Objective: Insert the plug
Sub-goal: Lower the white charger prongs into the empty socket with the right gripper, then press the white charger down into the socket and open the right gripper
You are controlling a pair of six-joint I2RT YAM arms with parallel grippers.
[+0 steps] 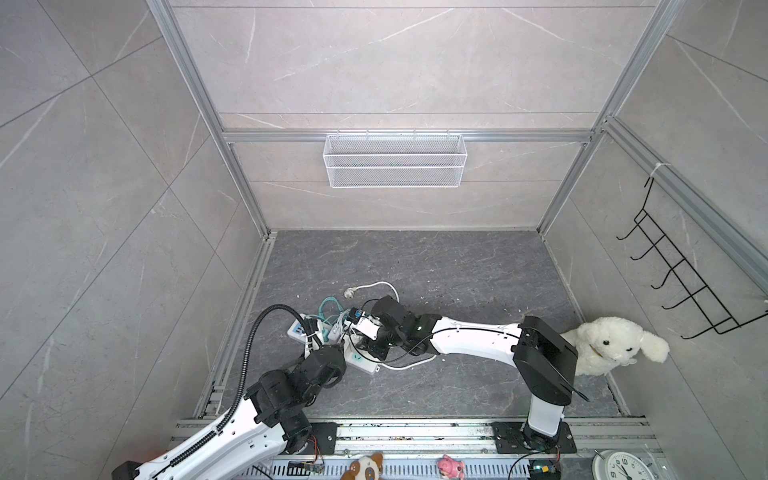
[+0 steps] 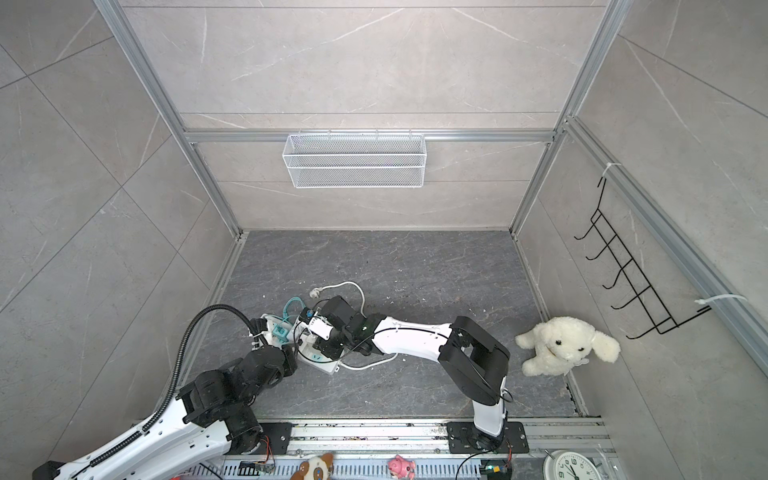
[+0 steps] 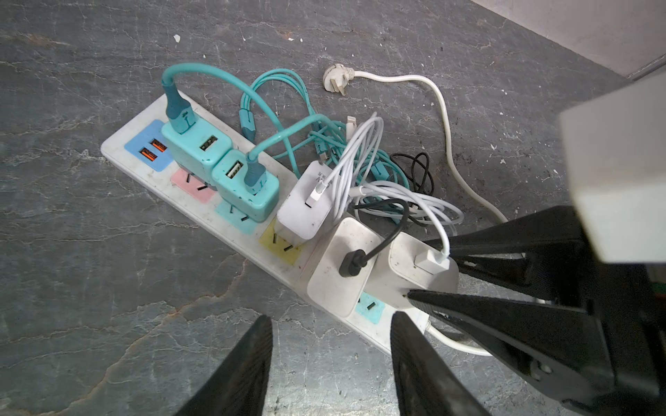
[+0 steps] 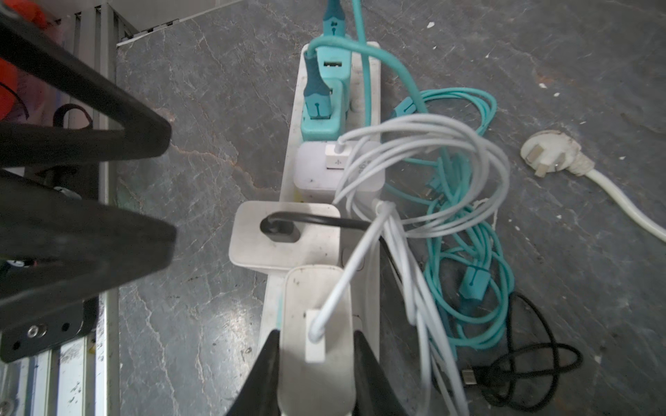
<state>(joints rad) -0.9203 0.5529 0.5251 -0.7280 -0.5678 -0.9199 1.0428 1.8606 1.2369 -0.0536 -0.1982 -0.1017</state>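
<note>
Right gripper (image 4: 315, 336) clamped the white charger (image 4: 317, 288) upright at the near end of the power strip (image 3: 115, 149), seemingly to push it in, while the left gripper (image 3: 331, 318) hovered open beside it.

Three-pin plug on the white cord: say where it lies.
In both top views the three-pin plug lies on the floor, left of centre, just beyond the power strip and its teal cables.
</note>
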